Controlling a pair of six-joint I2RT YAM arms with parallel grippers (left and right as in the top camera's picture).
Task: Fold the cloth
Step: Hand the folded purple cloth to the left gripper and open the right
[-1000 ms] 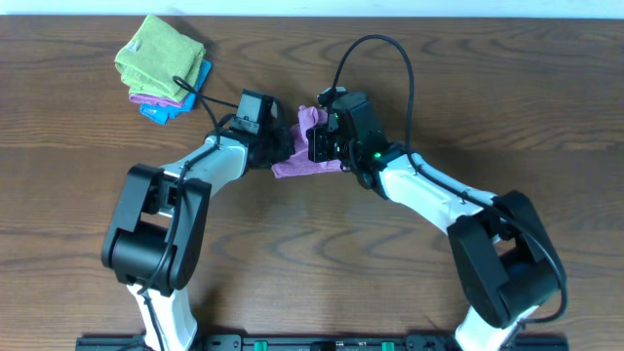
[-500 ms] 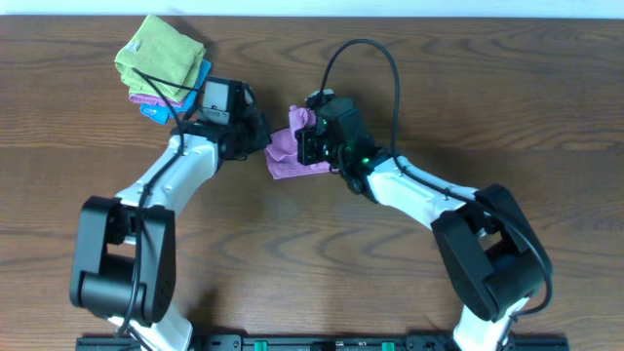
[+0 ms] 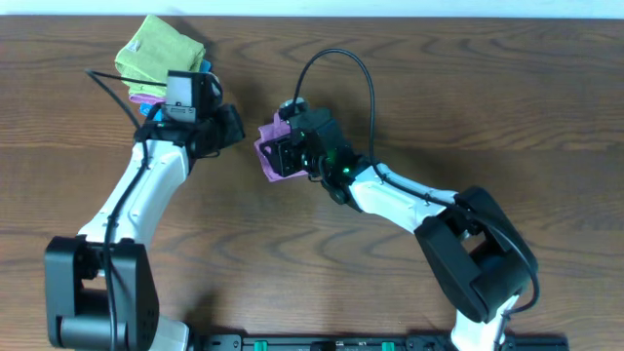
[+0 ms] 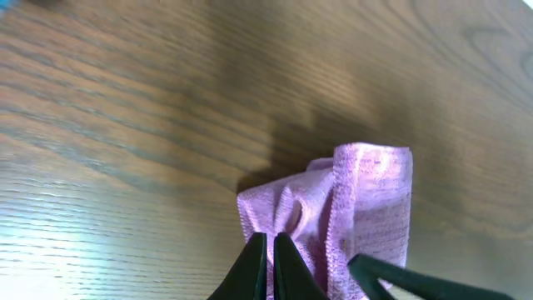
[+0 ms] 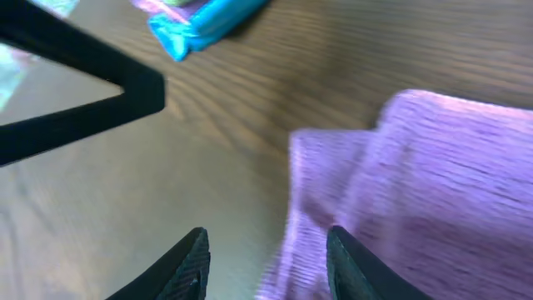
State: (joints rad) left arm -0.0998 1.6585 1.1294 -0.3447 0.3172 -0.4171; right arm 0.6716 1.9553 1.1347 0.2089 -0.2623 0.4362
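The purple cloth [image 3: 267, 158] lies bunched and partly folded on the wooden table, mostly under my right gripper [image 3: 283, 154]. In the right wrist view the right gripper [image 5: 271, 258] is open, with the cloth's left edge [image 5: 433, 183] between its fingers. My left gripper [image 3: 236, 126] is shut and empty, a short way left of the cloth. In the left wrist view its closed fingertips [image 4: 268, 250] point at the cloth [image 4: 371, 200], which shows a rolled fold on the right.
A stack of folded cloths stands at the back left: green [image 3: 156, 51] on top, purple and blue [image 3: 205, 72] below. The blue one shows in the right wrist view [image 5: 204, 21]. The left gripper's dark finger [image 5: 83, 104] crosses that view.
The left arm has swung left and back, away from the cloth, towards the stack. The right gripper and the purple cloth have shifted left across the table.
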